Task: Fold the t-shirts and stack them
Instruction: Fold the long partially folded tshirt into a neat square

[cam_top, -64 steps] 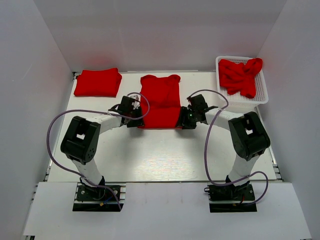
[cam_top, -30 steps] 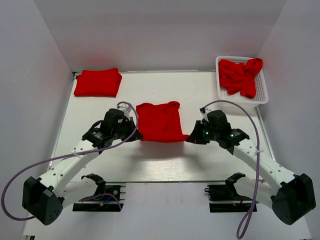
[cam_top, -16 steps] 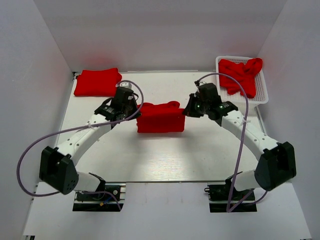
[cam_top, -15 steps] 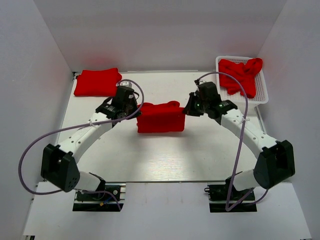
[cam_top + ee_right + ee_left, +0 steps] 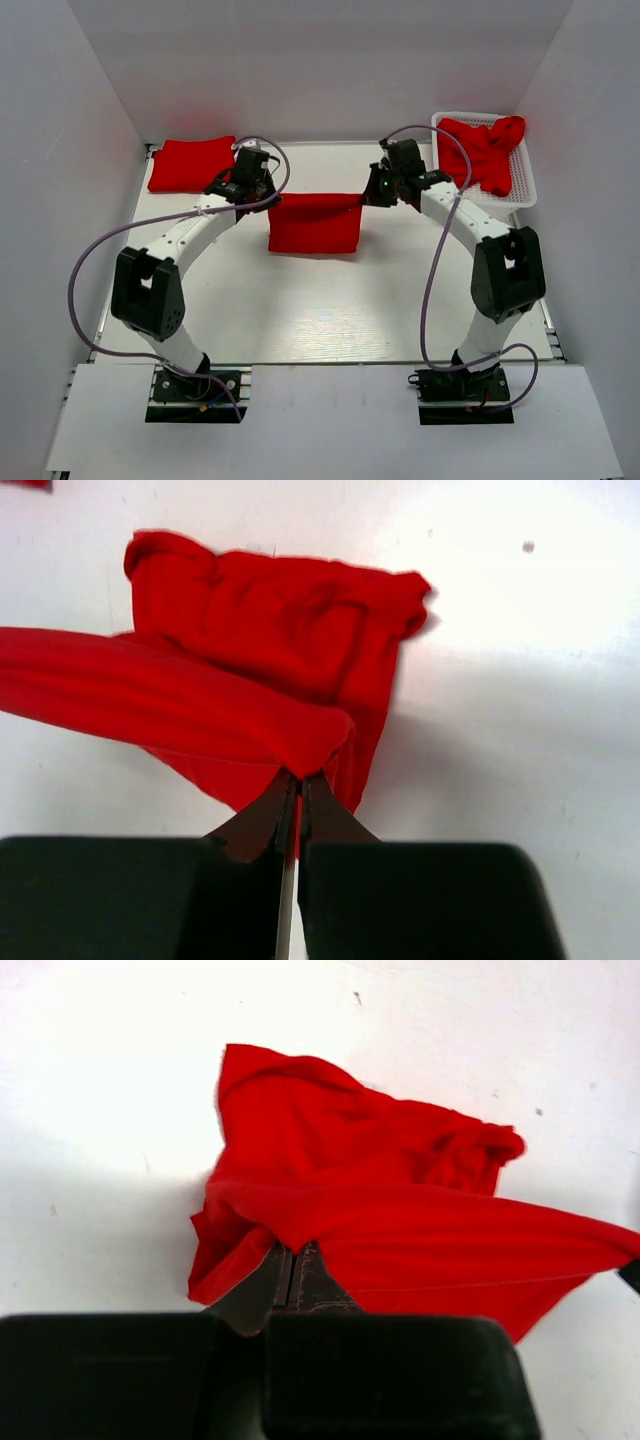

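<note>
Far left, a neatly folded plain bright red fabric t-shirt (image 5: 193, 164) lay flat near the back corner of the white table (image 5: 300, 310). That looked like the start of the stack. Next along, the left gripper (image 5: 293, 1262) had its two dark fingers pinched tight on one corner of the working red short-sleeved t-shirt (image 5: 315, 222). This one sat mid-table toward the back, well apart from the folded one. Its near edge was stretched taut between the two arms, and in both wrist views the cloth underneath was soft and rumpled, bunched beneath the lifted layer. Across from it, the right gripper (image 5: 298, 785) was clamped on the opposite corner, fingers together with only fabric between them. I judged this to be the half-fold, one end doubled over the other. The next move called for lowering both corners evenly so the edges lined up, then letting go. Far right, the white plastic mesh basket (image 5: 522, 196) held more crumpled red t-shirts (image 5: 480, 150), limp and tangled, not yet folded.
</note>
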{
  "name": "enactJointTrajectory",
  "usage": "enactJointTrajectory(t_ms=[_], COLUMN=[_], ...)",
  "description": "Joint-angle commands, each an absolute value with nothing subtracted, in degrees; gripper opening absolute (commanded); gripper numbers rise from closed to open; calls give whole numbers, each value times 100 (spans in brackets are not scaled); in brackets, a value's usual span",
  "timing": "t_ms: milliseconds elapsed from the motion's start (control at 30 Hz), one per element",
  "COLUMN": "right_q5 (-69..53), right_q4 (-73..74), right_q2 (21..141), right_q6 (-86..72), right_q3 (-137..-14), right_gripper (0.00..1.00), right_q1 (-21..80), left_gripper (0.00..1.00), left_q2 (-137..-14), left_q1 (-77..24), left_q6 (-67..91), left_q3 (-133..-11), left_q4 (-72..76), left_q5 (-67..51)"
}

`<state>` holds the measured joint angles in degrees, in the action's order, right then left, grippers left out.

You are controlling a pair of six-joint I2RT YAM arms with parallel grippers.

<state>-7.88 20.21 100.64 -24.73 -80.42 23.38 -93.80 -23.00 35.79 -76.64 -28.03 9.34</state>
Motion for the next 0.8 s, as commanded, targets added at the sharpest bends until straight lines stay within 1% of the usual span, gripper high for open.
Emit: enactJointTrajectory(t_ms=[0,333,500,533,767], right_q5=[-773,-940,-1291,-1318,-1266], right_q4=[1741,1643,1678,1757,1539], right_q2=[10352,11486,12031,12293,12805], right_q6=[-2198,-2030,-1775,-1801,-2013], right_q3=[-8655,-9641,-10265,-10553,-10819], right_gripper=[0,0,0,0,0], right_q1=[2162,1960,1855,1828,1732], left_gripper=[0,0,0,0,0], left_q2=[-9562,-10520,-10995,-11047,-11522], left_q1=[-2092,-1732,-1670,-1618,-1442], left_q6=[3314,3006,2874,2874,2874], left_q3=[-7962,-8454,-8842,-8894,-9026], left_q4=[-2637,-1943,-2101,-2101,-1872], left_q5=[1248,888,660,659,371])
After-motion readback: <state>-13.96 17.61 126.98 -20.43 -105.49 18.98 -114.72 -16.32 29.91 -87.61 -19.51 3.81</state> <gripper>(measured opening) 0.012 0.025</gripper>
